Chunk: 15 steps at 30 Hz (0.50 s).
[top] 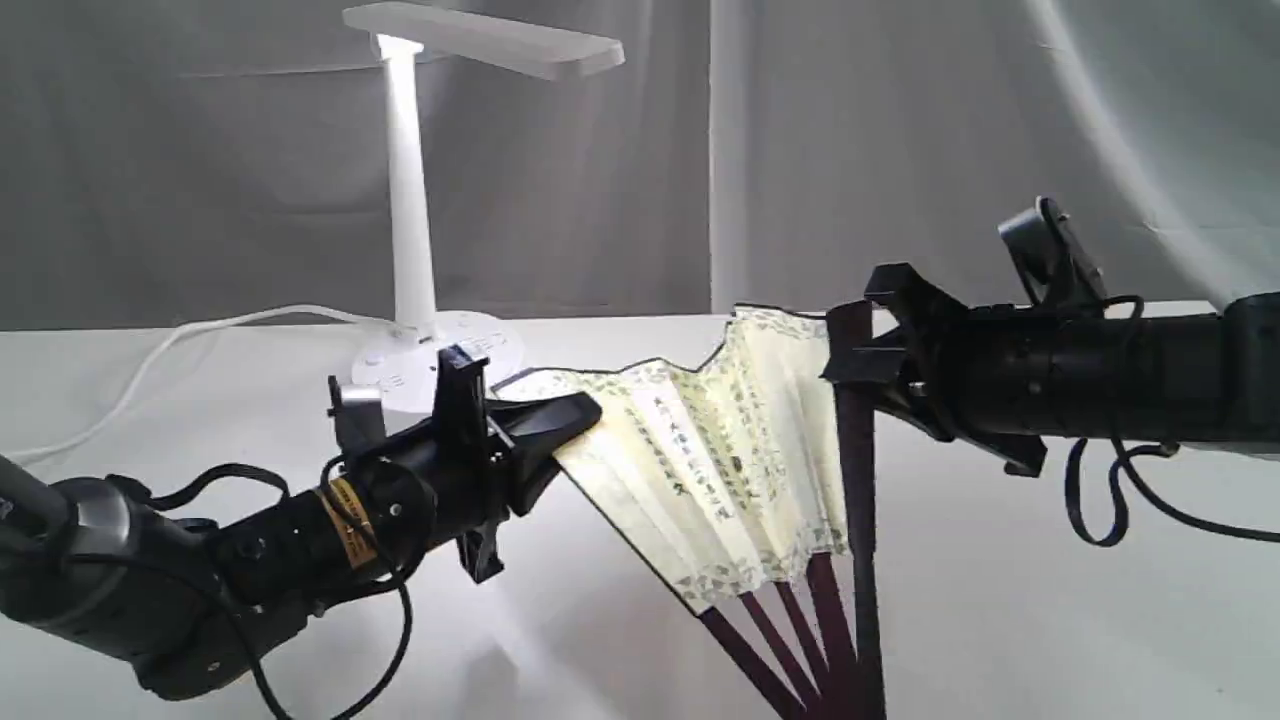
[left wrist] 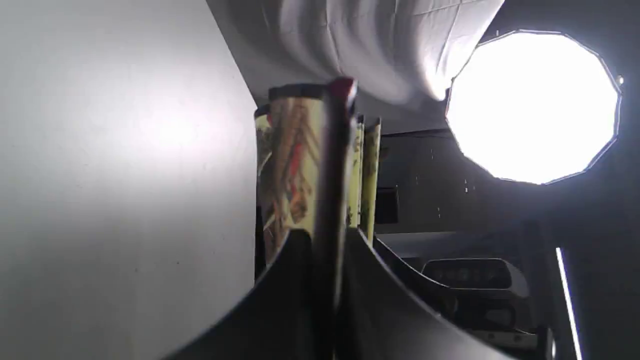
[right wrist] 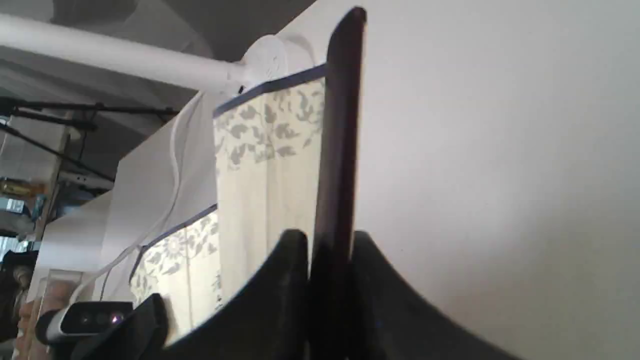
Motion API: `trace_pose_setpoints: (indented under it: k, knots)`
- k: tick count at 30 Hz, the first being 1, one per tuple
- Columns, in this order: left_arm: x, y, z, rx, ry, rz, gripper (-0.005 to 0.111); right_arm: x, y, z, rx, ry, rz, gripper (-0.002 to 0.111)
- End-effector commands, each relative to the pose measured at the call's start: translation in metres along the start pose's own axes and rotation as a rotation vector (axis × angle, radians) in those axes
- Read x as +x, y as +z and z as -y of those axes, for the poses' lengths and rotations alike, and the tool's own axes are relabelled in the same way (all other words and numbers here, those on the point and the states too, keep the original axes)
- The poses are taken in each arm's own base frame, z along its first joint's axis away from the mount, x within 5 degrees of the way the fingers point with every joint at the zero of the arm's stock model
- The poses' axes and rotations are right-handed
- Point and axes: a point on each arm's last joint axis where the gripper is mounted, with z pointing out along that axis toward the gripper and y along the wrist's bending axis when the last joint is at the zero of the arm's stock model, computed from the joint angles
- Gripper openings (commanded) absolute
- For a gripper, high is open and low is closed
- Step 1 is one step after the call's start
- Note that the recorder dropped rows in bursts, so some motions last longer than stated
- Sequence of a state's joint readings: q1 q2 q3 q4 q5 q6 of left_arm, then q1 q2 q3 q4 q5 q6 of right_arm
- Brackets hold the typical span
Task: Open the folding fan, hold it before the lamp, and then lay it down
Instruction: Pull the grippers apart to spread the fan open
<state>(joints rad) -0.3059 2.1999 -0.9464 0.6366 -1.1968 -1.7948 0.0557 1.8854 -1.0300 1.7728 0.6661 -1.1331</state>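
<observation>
A: Exterior view: what is done?
B: The folding fan [top: 720, 450] is half spread beside the lamp [top: 410, 200], over the worktop [top: 1000, 600]; laying down is left.
A: Wrist views?
B: The left fingers [left wrist: 280, 300], then the right fingers [right wrist: 280, 285], are seen clamped on its ends, seemingly.

Left arm [top: 250, 560] low, forearm angled up toward centre. Left gripper [top: 580, 418] pinched tight on one end guard of the folding fan [top: 720, 440], fingers lying nearly flat. Right arm [top: 1100, 375] higher, roughly level, in from the right. Right gripper [top: 850, 350] clamped on the opposite guard, jaws flush against it in the wrist view. Grippers well apart.
</observation>
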Motion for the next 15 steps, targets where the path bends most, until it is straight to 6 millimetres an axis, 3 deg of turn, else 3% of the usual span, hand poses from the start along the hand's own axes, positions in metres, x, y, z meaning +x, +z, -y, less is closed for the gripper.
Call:
trace_pose_setpoints:
  k: [1, 15]
  knots:
    - [-0.02, -0.007, 0.009, 0.053, -0.033, 0.107, 0.0, -0.009, -0.01, 0.013, 0.052, -0.049, 0.03, 0.0]
    - [-0.04, -0.017, 0.009, 0.072, -0.068, 0.225, 0.0, -0.037, -0.042, 0.045, 0.095, 0.018, 0.132, 0.0]
